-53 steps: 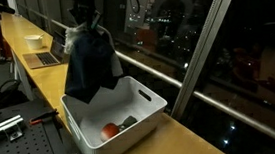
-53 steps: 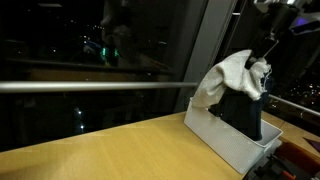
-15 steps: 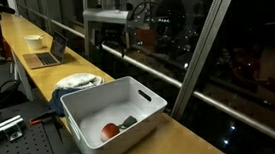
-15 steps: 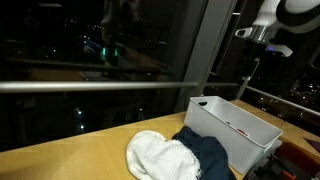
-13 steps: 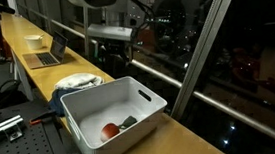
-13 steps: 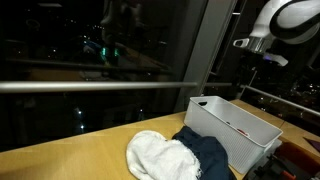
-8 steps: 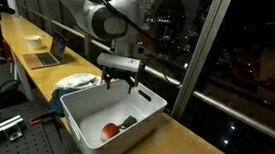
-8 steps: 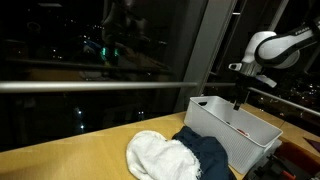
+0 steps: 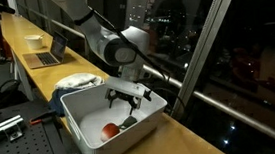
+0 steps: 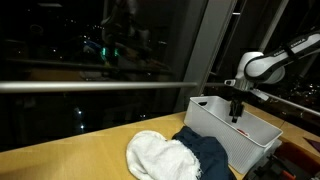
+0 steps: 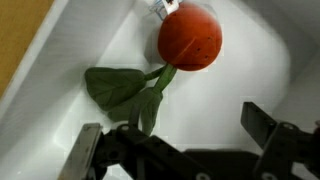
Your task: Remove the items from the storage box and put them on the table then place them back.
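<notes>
The white storage box (image 9: 104, 150) stands on the light-wood table (image 10: 70, 155). My gripper (image 9: 126, 96) hangs open inside the box, also seen from the side as the gripper (image 10: 236, 110). In the wrist view a red ball (image 11: 190, 38) with a green leaf-like piece (image 11: 125, 90) lies on the box floor (image 11: 215, 90), just ahead of my open gripper (image 11: 175, 140); nothing is between the fingers. The same ball (image 9: 110, 131) and green piece (image 9: 128, 121) show in an exterior view. Beside the box (image 10: 235, 145), a white cloth (image 10: 158, 156) and a navy garment (image 10: 206, 152) lie on the table.
A laptop (image 9: 43, 57) and a small white bowl (image 9: 34, 41) sit farther along the table. A grey perforated bench (image 9: 7, 134) runs beside it. Dark window glass with a metal rail (image 10: 90, 86) borders the table's far edge. The white cloth (image 9: 78, 81) lies behind the box.
Over the last second the arm has come down from above the box, and the open gripper now sits inside it. The two cloths, held over the box earlier, lie on the table.
</notes>
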Tool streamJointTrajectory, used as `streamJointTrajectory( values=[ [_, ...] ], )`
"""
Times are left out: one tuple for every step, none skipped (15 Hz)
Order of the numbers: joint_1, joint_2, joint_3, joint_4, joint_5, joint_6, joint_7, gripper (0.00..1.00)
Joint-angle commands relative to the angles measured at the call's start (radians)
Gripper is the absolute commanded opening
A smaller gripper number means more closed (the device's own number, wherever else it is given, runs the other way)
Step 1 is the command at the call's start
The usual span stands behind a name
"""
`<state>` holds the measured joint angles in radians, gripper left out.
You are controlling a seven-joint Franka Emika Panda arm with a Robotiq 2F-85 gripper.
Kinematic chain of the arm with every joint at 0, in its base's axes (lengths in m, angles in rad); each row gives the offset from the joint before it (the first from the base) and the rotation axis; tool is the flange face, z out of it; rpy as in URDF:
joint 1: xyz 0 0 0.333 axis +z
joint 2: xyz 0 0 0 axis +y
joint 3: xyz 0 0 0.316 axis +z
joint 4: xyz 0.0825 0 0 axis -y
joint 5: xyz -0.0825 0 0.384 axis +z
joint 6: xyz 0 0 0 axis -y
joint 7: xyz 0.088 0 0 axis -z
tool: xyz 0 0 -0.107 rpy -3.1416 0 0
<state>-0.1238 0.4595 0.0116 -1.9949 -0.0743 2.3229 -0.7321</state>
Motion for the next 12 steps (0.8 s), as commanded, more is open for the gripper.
streamJointTrajectory(
  values=[
    [-0.035,0.054,0.004,0.024,0.001,0.014,-0.024,1.0],
    [-0.042,0.067,0.001,0.022,-0.003,0.017,-0.025,1.0],
    [-0.049,0.075,0.0,0.018,-0.006,0.018,-0.025,1.0],
    [-0.054,0.087,-0.002,0.013,-0.01,0.023,-0.024,1.0],
    [-0.059,0.097,-0.003,0.013,-0.012,0.023,-0.023,1.0],
    [-0.062,0.111,-0.002,0.014,-0.013,0.025,-0.02,1.0],
    [-0.065,0.121,-0.001,0.016,-0.014,0.026,-0.018,1.0],
    [-0.068,0.132,0.001,0.017,-0.012,0.029,-0.017,1.0],
    [-0.069,0.14,0.002,0.018,-0.012,0.032,-0.017,1.0],
    [-0.071,0.148,0.003,0.02,-0.011,0.035,-0.018,1.0],
    [-0.072,0.154,0.004,0.022,-0.01,0.034,-0.018,1.0],
    [-0.073,0.159,0.005,0.025,-0.008,0.033,-0.017,0.98]
  ],
)
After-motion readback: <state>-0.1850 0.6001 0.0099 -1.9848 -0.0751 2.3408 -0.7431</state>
